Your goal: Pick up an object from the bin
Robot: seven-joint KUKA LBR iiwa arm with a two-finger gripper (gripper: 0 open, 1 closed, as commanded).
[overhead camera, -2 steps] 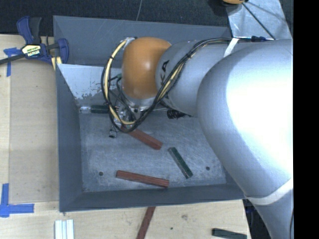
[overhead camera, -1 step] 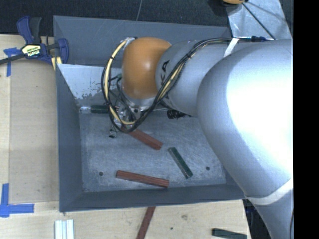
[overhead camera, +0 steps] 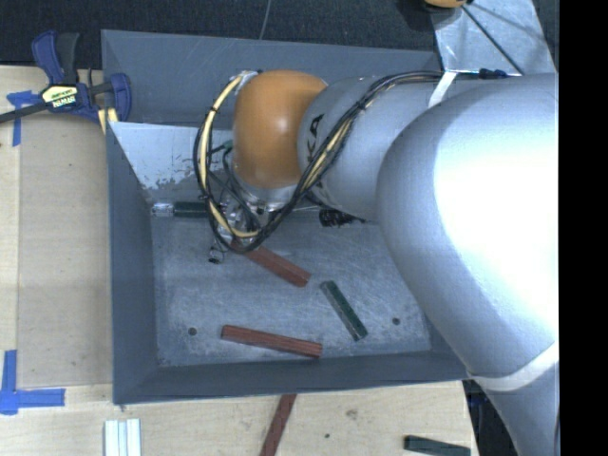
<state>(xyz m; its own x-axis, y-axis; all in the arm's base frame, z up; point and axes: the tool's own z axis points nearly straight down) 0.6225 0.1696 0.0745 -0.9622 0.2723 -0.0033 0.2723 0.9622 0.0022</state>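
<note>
The big silver robot arm [overhead camera: 456, 207] comes in from 3 o'clock over the grey metal bin [overhead camera: 133, 283]. It has a round orange cover [overhead camera: 271, 126] and black and yellow cables at its wrist. The gripper [overhead camera: 231, 240] is low over the bin floor, at about 10 o'clock from the middle. I cannot tell if it is spread or pressed together.

A short flat red-brown stick [overhead camera: 282, 267] lies near the middle of the floor. Its top end points to 10 o'clock and sits right at the gripper. I cannot tell if the gripper has hold of it.

A small dark green stick [overhead camera: 343, 310] lies at 4 o'clock. A long flat red-brown stick [overhead camera: 271, 341] lies at 6 o'clock, near the front wall. A thin dark rod with a silver tip [overhead camera: 180, 209] lies by the back wall, at 10 o'clock from the gripper.
</note>
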